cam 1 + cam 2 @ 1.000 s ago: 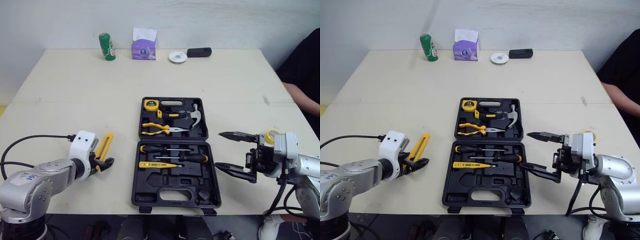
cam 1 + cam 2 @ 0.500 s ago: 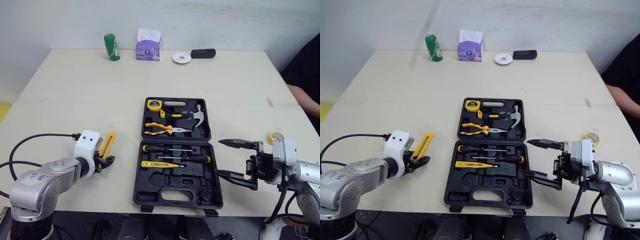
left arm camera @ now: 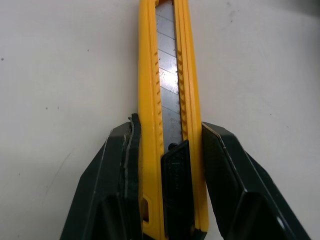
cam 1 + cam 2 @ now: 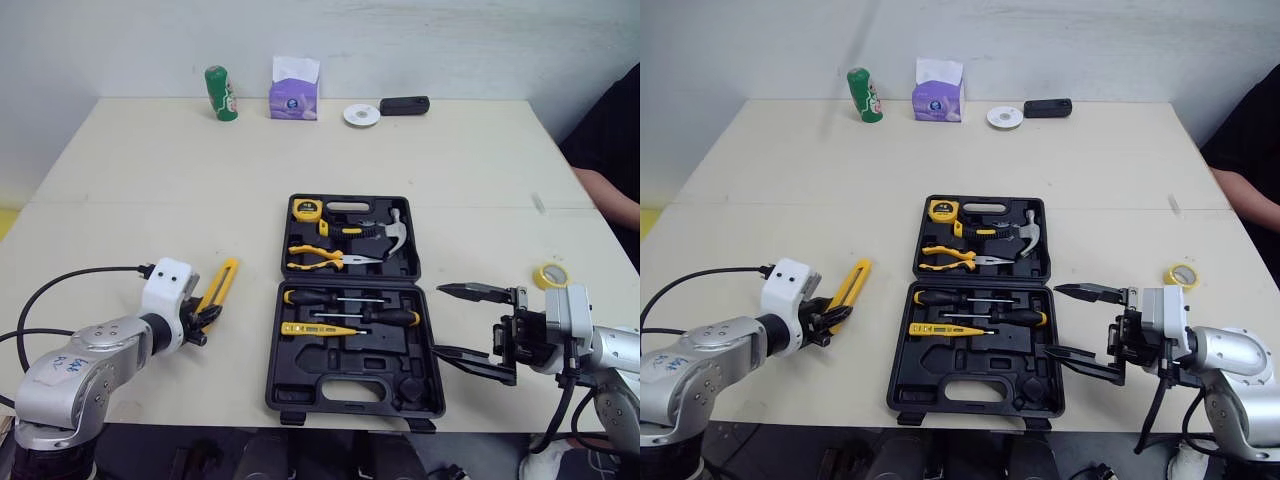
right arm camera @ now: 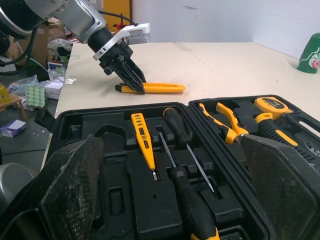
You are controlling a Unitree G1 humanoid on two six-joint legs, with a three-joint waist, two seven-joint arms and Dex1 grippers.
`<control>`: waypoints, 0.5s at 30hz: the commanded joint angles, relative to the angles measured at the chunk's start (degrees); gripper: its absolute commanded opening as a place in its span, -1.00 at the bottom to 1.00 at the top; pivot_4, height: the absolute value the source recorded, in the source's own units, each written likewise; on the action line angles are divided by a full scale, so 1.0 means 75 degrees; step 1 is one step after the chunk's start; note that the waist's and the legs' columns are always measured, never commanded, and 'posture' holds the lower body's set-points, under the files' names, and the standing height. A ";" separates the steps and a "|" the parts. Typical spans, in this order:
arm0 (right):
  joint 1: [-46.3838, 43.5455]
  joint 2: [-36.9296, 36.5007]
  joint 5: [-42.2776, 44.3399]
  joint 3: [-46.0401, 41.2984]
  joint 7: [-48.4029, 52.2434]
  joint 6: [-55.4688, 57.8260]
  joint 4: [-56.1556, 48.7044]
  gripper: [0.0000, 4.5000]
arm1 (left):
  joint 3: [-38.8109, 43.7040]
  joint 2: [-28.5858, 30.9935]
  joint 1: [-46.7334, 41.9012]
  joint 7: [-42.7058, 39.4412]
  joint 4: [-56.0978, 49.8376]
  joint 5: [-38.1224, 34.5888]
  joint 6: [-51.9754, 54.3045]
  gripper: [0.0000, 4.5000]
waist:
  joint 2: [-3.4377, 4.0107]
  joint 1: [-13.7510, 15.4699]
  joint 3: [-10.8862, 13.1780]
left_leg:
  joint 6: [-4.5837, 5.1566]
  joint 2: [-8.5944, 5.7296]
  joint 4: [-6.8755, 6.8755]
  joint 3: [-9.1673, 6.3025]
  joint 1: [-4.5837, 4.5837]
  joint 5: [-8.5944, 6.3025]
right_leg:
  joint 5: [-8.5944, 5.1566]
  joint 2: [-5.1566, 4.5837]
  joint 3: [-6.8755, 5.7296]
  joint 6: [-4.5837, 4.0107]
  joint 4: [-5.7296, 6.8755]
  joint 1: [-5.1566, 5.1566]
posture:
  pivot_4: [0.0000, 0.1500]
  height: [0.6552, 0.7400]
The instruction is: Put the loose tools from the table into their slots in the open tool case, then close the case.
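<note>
A yellow utility knife (image 4: pixel 220 287) lies on the table left of the open black tool case (image 4: pixel 355 396). My left gripper (image 4: pixel 203 317) is shut on the knife's near end. In the left wrist view both black fingers (image 3: pixel 125 165) press against the sides of the knife (image 3: pixel 170 75). The case holds a hammer (image 4: pixel 385 230), pliers (image 4: pixel 325 257), a tape measure (image 4: pixel 305 209), screwdrivers (image 4: pixel 345 300) and a yellow tester (image 4: pixel 315 329). My right gripper (image 4: pixel 440 320) stands open just right of the case, holding nothing. A yellow tape roll (image 4: pixel 550 275) lies on the table at the right.
At the table's far edge stand a green can (image 4: pixel 217 93), a purple tissue pack (image 4: pixel 293 90), a white disc (image 4: pixel 361 115) and a black device (image 4: pixel 404 105). A person's dark sleeve (image 4: pixel 610 130) is at the right edge. A black cable (image 4: pixel 70 285) trails from my left arm.
The left gripper's fingers have closed in from wide open onto the sides of the utility knife. The right gripper stays open. The head view has shifted slightly.
</note>
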 commanded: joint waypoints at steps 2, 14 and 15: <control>0.0057 -0.0027 0.0023 -0.0256 -0.0011 -0.0110 -0.0214 1.00 | -0.0038 0.0602 0.0267 -0.1333 -0.0050 0.0368 -0.2385 -0.44 | -0.0003 -0.0002 0.0002 | 0.0002 0.0000 -0.0001 0.0000 -0.0002 -0.0002 | 0.0000 0.0000 -0.0001 0.0000 -0.0007 0.0000 | 1.00 1.00; 0.0482 -0.0561 -0.0106 -0.0827 -0.0427 0.0311 -0.0848 1.00 | -0.1510 0.1456 -0.1649 -0.5274 0.1028 -0.0061 -0.5423 -0.44 | 0.0000 0.0011 0.0004 | 0.0021 -0.0003 0.0001 -0.0005 -0.0018 -0.0009 | 0.0003 -0.0009 -0.0015 0.0003 -0.0027 0.0002 | 1.00 1.00; 0.0557 -0.0599 -0.0073 -0.0914 -0.0535 0.0440 -0.1021 1.00 | -0.1715 0.1426 -0.1879 -0.5445 0.1021 -0.0166 -0.5303 -0.44 | 0.0000 0.0007 0.0004 | 0.0021 -0.0003 -0.0002 -0.0004 -0.0019 -0.0010 | 0.0003 -0.0008 -0.0015 0.0004 -0.0031 0.0002 | 1.00 1.00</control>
